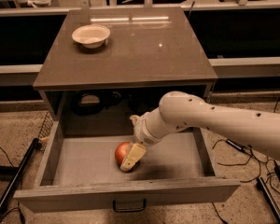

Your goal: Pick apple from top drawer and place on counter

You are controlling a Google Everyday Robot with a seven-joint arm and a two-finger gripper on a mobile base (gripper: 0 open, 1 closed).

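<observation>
The apple point(121, 152), red-orange and round, lies on the floor of the open top drawer point(81, 161), near its middle. My gripper point(129, 158) reaches down into the drawer from the right and sits right at the apple, overlapping its right front side. The white arm crosses the drawer's right half. The counter point(140, 48) is the glossy grey-brown top above the drawer. The drawer's dark handle point(129, 206) shows on the front panel at the bottom.
A white bowl point(90, 35) stands on the counter at the back left. Dark objects sit in the shadow at the drawer's back point(86, 101). Cables and a black bar point(14, 181) lie on the speckled floor on both sides of the cabinet.
</observation>
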